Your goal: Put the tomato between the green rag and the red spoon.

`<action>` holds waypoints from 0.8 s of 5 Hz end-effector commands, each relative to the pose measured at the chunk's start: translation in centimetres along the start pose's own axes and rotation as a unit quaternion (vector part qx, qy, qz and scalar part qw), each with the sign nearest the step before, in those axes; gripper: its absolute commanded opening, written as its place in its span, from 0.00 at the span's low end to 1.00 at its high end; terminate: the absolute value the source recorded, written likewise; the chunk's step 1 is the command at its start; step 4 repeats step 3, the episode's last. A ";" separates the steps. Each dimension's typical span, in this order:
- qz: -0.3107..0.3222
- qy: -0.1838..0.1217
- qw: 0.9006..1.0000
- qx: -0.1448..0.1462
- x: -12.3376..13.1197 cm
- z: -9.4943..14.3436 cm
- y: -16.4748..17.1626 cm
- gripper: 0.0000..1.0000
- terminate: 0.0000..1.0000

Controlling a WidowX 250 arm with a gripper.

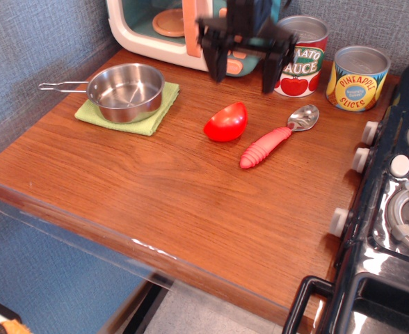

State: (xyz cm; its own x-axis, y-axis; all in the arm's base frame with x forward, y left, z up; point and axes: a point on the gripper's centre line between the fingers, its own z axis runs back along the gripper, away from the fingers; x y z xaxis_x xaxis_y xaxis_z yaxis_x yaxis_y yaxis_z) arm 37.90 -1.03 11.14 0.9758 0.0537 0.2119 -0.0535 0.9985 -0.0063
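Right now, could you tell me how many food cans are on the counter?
2. The tomato sauce can stands at the back, partly behind the hand; the pineapple can is to its right, near the stove.

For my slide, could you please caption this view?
Tomato resting between green rag and red spoon, open end effector above.
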 end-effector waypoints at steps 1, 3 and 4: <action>0.012 0.009 1.000 -0.008 -1.9 2.4 -1.3 1.00 0.00; 0.012 0.009 1.000 -0.008 -1.9 2.4 -1.3 1.00 1.00; 0.012 0.009 1.000 -0.008 -1.9 2.4 -1.3 1.00 1.00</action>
